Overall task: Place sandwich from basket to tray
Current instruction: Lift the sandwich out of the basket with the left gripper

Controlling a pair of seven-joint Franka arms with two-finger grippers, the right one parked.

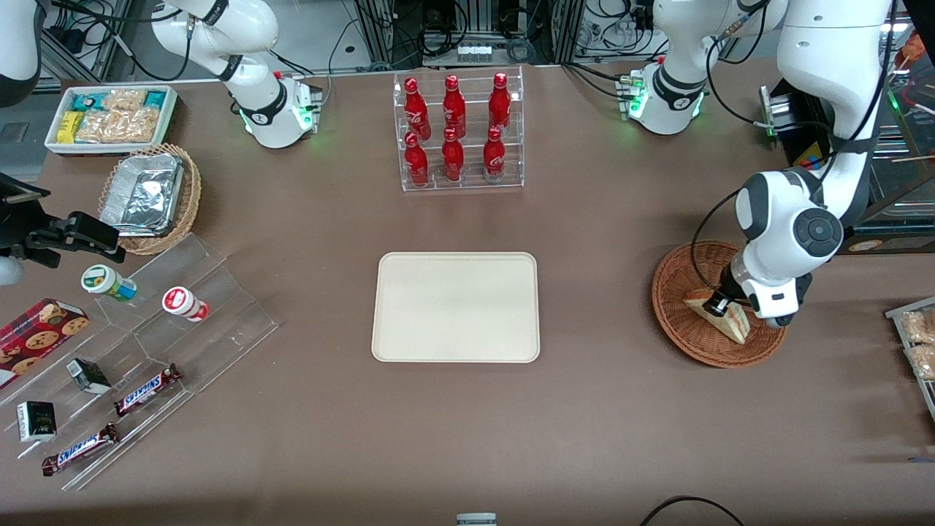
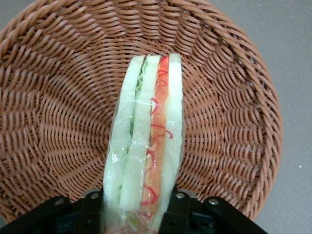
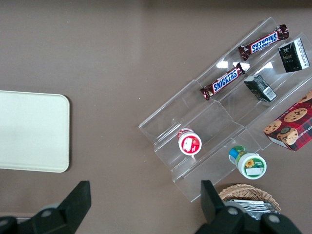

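The claw [image 1: 719, 305] grips the wrapped sandwich [image 2: 146, 146] on both sides inside the basket [image 1: 679, 321]; lifting straight up should clear the rim before crossing to the tray [image 1: 456, 307].

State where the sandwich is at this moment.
The sandwich sits in the basket toward the working arm's end of the table, with the gripper fingers shut on it.

We lose the black gripper [image 2: 136, 214] fingertips under the wrapped triangular white-bread sandwich [image 2: 146, 146], round reddish-brown wicker basket [image 2: 48, 97] rim cropped by the frame.
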